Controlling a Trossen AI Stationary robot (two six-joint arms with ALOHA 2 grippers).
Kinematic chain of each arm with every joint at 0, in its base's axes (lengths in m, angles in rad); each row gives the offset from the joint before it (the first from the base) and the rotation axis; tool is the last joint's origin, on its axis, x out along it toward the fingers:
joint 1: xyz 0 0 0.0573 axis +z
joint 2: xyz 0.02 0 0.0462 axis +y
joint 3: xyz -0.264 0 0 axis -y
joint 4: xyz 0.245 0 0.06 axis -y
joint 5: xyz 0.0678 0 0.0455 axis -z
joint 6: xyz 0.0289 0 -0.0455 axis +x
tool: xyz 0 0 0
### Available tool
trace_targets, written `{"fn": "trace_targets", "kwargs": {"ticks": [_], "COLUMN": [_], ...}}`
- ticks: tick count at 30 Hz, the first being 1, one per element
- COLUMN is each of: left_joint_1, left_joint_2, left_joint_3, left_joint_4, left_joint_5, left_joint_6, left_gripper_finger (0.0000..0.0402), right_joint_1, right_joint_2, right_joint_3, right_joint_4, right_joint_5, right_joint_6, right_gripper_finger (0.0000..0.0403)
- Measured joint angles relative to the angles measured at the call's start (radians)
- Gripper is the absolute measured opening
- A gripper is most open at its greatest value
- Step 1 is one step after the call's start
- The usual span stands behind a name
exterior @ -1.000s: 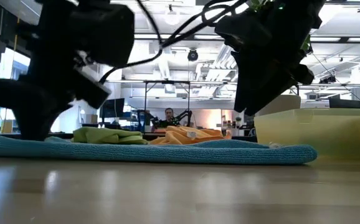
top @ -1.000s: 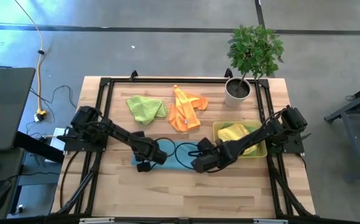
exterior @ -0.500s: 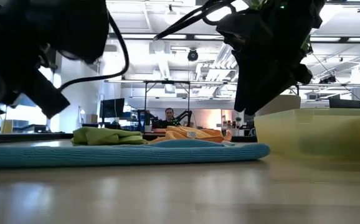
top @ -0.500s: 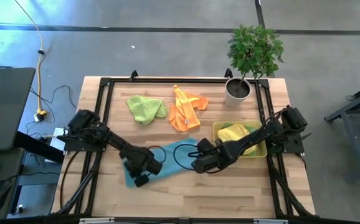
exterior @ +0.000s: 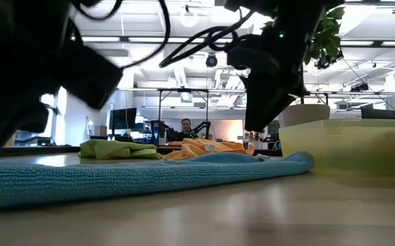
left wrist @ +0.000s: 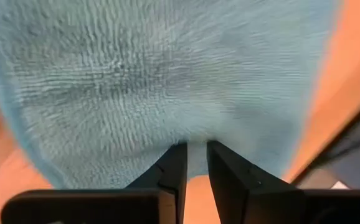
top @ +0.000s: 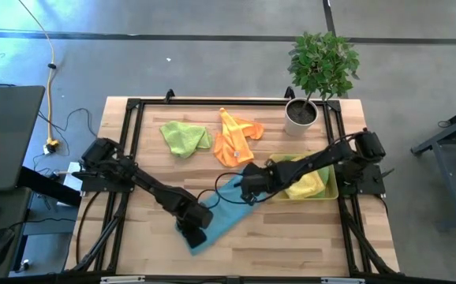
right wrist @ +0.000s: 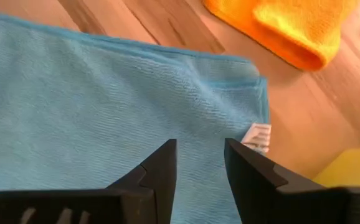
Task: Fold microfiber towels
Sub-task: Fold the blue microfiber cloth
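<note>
The teal towel (top: 222,211) lies spread out in a slanting strip on the table, from the near middle toward the bin. My left gripper (top: 193,233) is at its near end, shut on it. My right gripper (top: 244,184) is open above the towel's far corner (right wrist: 255,87), where a white label (right wrist: 257,135) shows, and it touches nothing. A lime green towel (top: 185,137) and an orange towel (top: 237,139) lie crumpled at the far side. A yellow towel (top: 304,177) lies in the bin. My left gripper pinches the teal towel's near edge (left wrist: 191,134) between its two fingers, which stand close together. The fingers come down on it at a slant from the table's left. The towel lies flat on the table beyond the fingers; one layer or several, I cannot tell.
A yellow-green bin (top: 330,189) stands at the right, close beside my right arm. A white plant pot (top: 300,115) with a green plant stands at the far right corner. Bare wood lies along the near edge (top: 291,244). A black frame (top: 133,106) edges the table.
My left gripper has gone toward the table's near edge and to the right, dragging the teal towel's near end with it. The towel has turned from lying across the table to slanting, its far right corner staying near the bin. My right gripper has moved toward the far edge.
</note>
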Motion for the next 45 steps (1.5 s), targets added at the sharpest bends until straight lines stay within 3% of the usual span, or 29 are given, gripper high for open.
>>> {"fn": "trace_targets", "kwargs": {"ticks": [10,16,26,36,40,45], "left_joint_1": [-0.03,-0.052,-0.078,-0.075,-0.076,-0.072], "left_joint_2": [-0.178,-0.286,-0.416,-0.441,-0.441,-0.441], "left_joint_3": [0.003,0.004,0.001,0.004,0.004,0.004], "left_joint_4": [0.035,0.064,0.056,0.058,0.047,0.036], "left_joint_5": [-0.095,-0.218,-0.376,-0.409,-0.414,-0.415], "left_joint_6": [-0.027,-0.023,-0.006,0.035,0.039,0.089], "left_gripper_finger": [0.0053,0.0053,0.0053,0.0053,0.0053,0.0053], "right_joint_1": [-0.157,-0.219,-0.234,-0.245,-0.247,-0.232], "right_joint_2": [0.0,0.005,0.125,0.153,0.15,0.143], "right_joint_3": [0.001,0.001,0.006,0.003,0.019,0.105], "right_joint_4": [-0.025,-0.062,-0.04,0.145,0.084,-0.001], "right_joint_5": [-0.124,-0.211,-0.235,-0.135,-0.176,-0.154], "right_joint_6": [-0.137,-0.235,-0.288,-0.326,-0.276,-0.345], "right_gripper_finger": [0.0211,0.0206,0.0204,0.0204,0.0204,0.0199]}}
